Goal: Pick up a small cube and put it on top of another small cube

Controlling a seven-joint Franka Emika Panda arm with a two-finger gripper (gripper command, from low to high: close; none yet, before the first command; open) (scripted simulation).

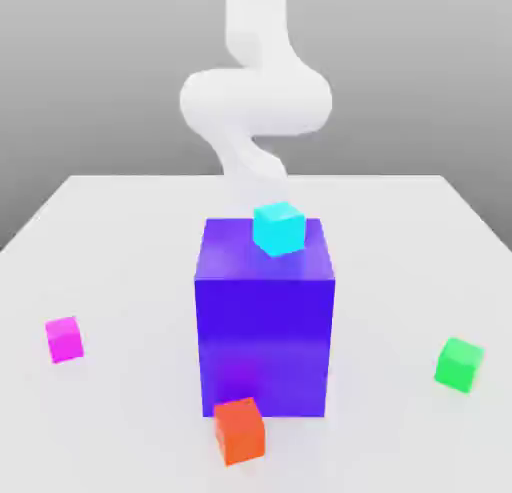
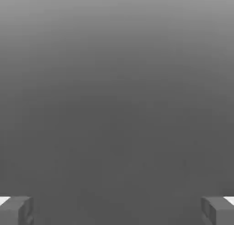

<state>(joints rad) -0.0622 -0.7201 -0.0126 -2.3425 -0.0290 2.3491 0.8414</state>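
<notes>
Big blue block (image 1: 264, 331) is sitting mid-table, blocking the straight line between pink cube (image 1: 64, 339) at 9 o'clock and green cube (image 1: 459, 364) at 3. Both are standing clear, open tabletop (image 1: 120, 231) around them.

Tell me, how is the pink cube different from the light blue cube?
The pink cube is magenta, while the light blue cube is cyan. The pink cube sits low on the white table, at the exterior view's left; the light blue cube sits high up on the big purple block, near the middle. Nothing is close beside the pink cube, but the light blue cube touches the block under it. Both are small, plain cubes of about the same size.
</notes>
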